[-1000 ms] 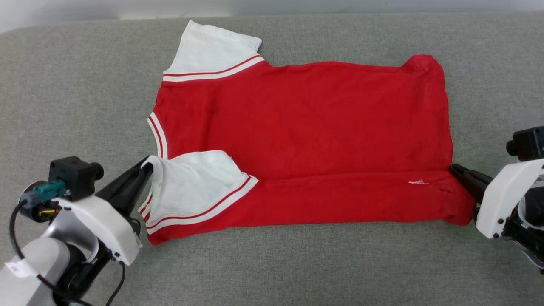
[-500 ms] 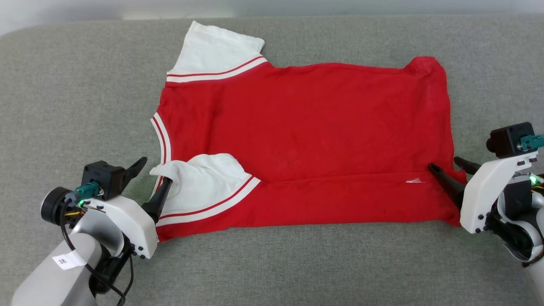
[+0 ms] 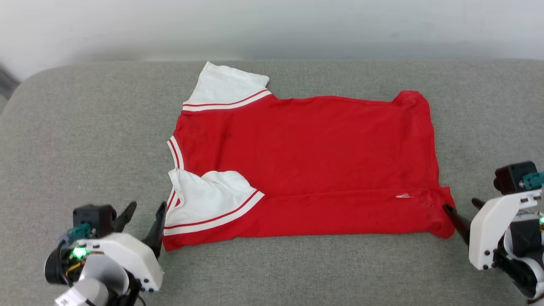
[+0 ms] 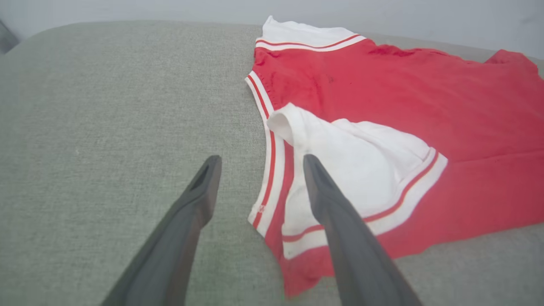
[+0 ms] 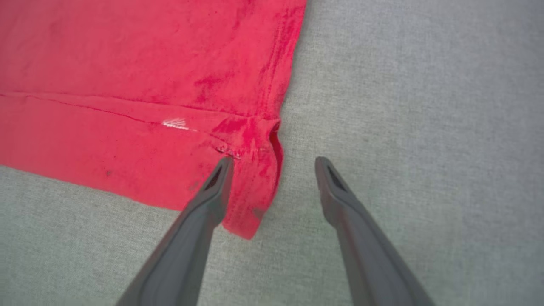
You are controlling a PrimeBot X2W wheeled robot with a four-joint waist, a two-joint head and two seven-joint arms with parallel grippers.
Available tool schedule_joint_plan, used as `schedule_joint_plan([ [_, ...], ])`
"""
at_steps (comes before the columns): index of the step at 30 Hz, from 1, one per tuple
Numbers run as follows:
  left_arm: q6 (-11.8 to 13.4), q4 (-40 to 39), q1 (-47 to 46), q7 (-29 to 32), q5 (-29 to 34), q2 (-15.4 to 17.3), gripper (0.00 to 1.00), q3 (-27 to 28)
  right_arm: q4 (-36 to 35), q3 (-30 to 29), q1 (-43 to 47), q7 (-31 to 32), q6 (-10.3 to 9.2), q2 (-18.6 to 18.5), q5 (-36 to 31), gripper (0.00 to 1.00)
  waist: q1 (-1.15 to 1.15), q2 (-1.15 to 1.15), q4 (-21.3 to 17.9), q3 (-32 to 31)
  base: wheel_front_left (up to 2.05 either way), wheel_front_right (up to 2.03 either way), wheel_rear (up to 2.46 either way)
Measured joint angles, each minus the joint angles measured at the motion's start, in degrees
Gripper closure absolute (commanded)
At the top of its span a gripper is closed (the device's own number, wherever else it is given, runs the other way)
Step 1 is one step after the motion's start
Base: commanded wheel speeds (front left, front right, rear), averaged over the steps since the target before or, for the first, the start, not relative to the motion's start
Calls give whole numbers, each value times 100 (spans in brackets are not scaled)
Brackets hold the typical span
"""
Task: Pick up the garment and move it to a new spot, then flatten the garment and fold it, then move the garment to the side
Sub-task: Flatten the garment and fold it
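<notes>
The garment (image 3: 306, 161) lies spread on the grey cushion, red side up, collar to the left and hem to the right. Its near long edge is folded over onto the body, with one white sleeve (image 3: 208, 195) lying on top; the other sleeve (image 3: 225, 89) points away. My left gripper (image 3: 147, 206) stands open just left of the near collar corner, holding nothing; in the left wrist view (image 4: 261, 159) its right finger hangs over the striped trim (image 4: 268, 170). My right gripper (image 3: 460, 204) is open at the near hem corner (image 5: 255, 170), one finger over the cloth, one over bare cushion.
The grey fabric cushion (image 3: 85, 127) reaches well past the garment on the left, right and near sides. Its far edge meets a pale wall (image 3: 272, 25), and its far left corner (image 3: 25, 80) is rounded.
Both grippers have opened and let go of the garment's folded near edge, then drawn back toward me. The sleeve corner is still curled up. The head camera has tilted, so the whole picture has shifted.
</notes>
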Motion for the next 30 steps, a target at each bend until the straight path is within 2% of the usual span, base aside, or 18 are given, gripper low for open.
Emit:
schedule_joint_plan([
  [6, 480, -821, 691, 579, -242, 200, 0, -10, -646, -771, 585, 671, 0, 662, -356, 0, 0, 0, -45, -137, 0, 0, 0],
  [9, 633, -1224, 958, 896, -298, 342, 0, -84, -1034, -1003, 816, 926, 0, 999, -479, 0, 0, 0, -78, -125, 0, 0, 0],
  [13, 731, -1549, 1067, 1207, -433, 419, 0, -143, -1443, -1160, 990, 1096, 0, 1272, -630, 0, 0, 0, -119, -53, 0, 0, 0],
  [16, 873, -1570, 1055, 1247, -381, 465, 0, -94, -1628, -1201, 1016, 1147, 0, 1361, -691, 0, 0, 0, -166, 29, 0, 0, 0],
  [21, 976, -1352, 948, 1325, -348, 437, 0, -97, -1804, -1173, 1020, 1198, 0, 1418, -736, 0, 0, 0, -256, 183, 0, 0, 0],
  [30, 940, -813, 794, 1347, -375, 341, 0, -149, -1914, -1114, 1008, 1180, 0, 1446, -737, 0, 0, 0, -404, 443, 0, 0, 0],
])
